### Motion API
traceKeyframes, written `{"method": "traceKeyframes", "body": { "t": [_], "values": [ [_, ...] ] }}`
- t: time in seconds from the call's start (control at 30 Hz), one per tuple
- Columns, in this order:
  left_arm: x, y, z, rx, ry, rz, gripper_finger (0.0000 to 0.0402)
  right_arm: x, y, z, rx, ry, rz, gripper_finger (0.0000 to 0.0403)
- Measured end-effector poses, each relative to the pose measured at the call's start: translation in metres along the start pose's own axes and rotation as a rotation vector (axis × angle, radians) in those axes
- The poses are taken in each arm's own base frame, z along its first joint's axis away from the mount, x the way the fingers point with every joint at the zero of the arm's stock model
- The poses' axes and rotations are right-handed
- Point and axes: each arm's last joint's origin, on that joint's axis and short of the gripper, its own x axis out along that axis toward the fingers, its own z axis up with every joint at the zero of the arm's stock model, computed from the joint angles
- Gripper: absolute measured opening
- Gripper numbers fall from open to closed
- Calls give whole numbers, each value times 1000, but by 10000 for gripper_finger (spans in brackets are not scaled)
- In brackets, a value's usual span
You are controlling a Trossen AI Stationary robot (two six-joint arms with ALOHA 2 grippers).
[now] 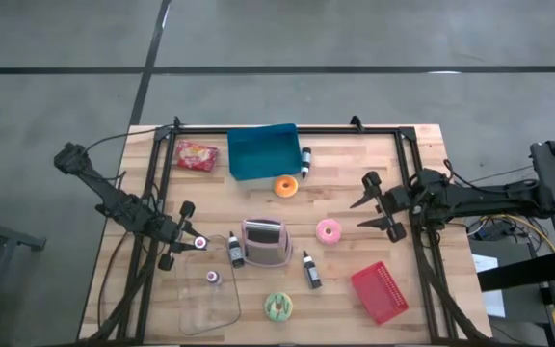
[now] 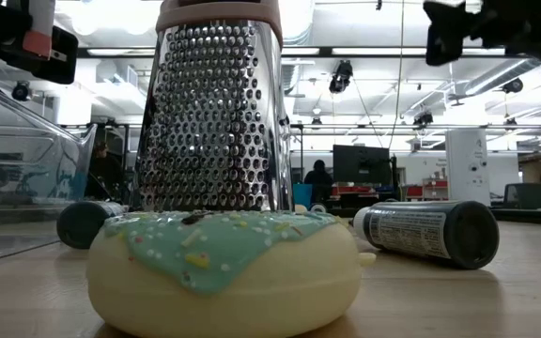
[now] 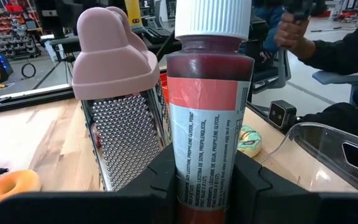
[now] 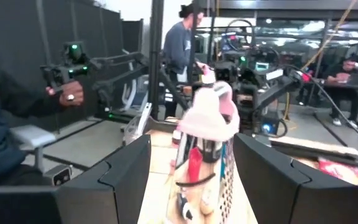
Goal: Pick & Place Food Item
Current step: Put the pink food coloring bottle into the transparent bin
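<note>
The left gripper point(image 3: 201, 186) is clenched on a small bottle point(image 3: 207, 118) of red liquid with a white cap, held upright above the table's left side, beside a clear plastic tub point(image 1: 210, 294). Just ahead of it stands a metal grater point(image 1: 266, 241) with a pink handle. The right gripper point(image 1: 379, 204) hangs with jaws released and empty near the right edge, close to a pink donut point(image 1: 329, 230). An orange donut point(image 1: 286, 186) lies by the blue bin point(image 1: 263, 151); a green-iced one point(image 1: 278, 306), seemingly sprinkled, sits near the front.
</note>
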Motion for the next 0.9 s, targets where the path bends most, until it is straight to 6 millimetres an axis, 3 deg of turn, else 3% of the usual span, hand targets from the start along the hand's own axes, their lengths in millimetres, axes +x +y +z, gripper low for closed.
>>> {"method": "traceKeyframes", "body": {
  "t": [0.3, 0.53, 0.8, 0.9],
  "values": [
    [0, 0, 0, -1, 0, 0, 85, -11, 4, -28, 46, 35, -45, 224],
    [0, -1, 0, -27, -16, -6, 85, -15, 5, -31, 49, 22, -53, 224],
    [3, -5, -31, -120, -100, -27, 84, -16, 5, -31, 60, 17, -53, 224],
    [3, -7, -32, -135, -98, -42, 84, -15, 5, -31, 61, 18, -53, 224]
  ]
}}
